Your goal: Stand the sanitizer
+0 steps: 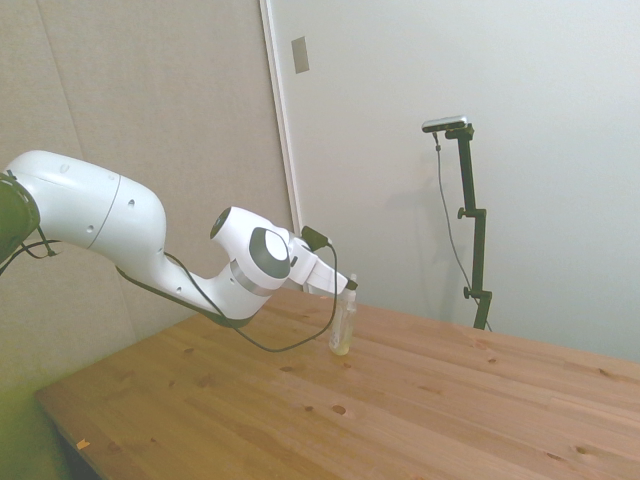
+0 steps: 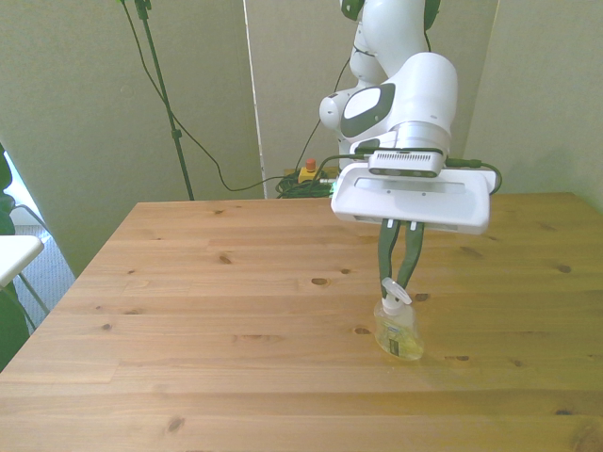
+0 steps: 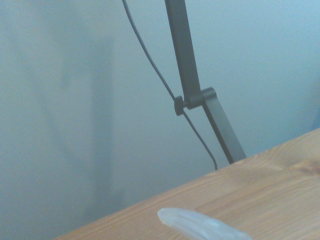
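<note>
**Currently: Sanitizer Tilted, Gripper at the Pump**

The sanitizer (image 2: 399,331) is held just above the wooden table (image 2: 207,282), slightly tilted, in the near-right part of the front view. Pale yellowish liquid fills the clear body, a label faces the camera, and the white pump nozzle points toward 4 o'clock in that view. In the side view the bottle (image 1: 343,322) is near the table's middle, at 4 o'clock from the arm's wrist.

The gripper (image 2: 399,280) reaches the bottle's top at a slant, from the arm's side. The two dark fingers (image 2: 384,256) converge downward and meet at the pump head, clamped on the neck of the sanitizer. The white hand body sits tilted above them, broad face toward the front camera.

The white arm (image 1: 100,215) reaches low across the table, with a black cable (image 1: 290,340) looping beneath the wrist.

From the wrist view, only a blurred clear tip of the bottle (image 3: 200,226) shows against the table edge; finer detail cannot be told.
</note>
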You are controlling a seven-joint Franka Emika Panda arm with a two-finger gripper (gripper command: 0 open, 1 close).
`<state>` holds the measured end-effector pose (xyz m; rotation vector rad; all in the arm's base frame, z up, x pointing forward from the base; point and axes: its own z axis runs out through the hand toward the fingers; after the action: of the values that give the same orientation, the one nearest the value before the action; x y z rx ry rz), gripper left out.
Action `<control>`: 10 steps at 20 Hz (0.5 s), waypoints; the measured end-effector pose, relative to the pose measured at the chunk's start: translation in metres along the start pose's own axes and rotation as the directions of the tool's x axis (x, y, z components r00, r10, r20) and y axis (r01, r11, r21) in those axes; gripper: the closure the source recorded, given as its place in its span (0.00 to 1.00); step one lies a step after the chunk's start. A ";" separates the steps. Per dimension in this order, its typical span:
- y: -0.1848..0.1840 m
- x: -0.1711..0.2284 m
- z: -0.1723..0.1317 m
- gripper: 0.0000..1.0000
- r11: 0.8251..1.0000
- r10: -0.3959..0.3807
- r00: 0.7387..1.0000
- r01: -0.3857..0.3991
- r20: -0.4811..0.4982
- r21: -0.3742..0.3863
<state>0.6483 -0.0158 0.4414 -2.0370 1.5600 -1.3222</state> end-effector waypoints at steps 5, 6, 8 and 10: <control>-0.003 -0.020 -0.008 1.00 0.999 0.007 0.998 -0.004 -0.055 0.048; -0.002 -0.023 -0.010 1.00 0.998 0.007 0.998 -0.004 -0.064 0.055; 0.002 -0.032 -0.012 1.00 0.998 -0.004 0.997 0.008 -0.073 0.056; 0.005 -0.039 -0.014 1.00 0.998 -0.023 0.997 0.028 -0.076 0.058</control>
<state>0.6340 0.0199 0.4264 -2.0003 1.5119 -1.4526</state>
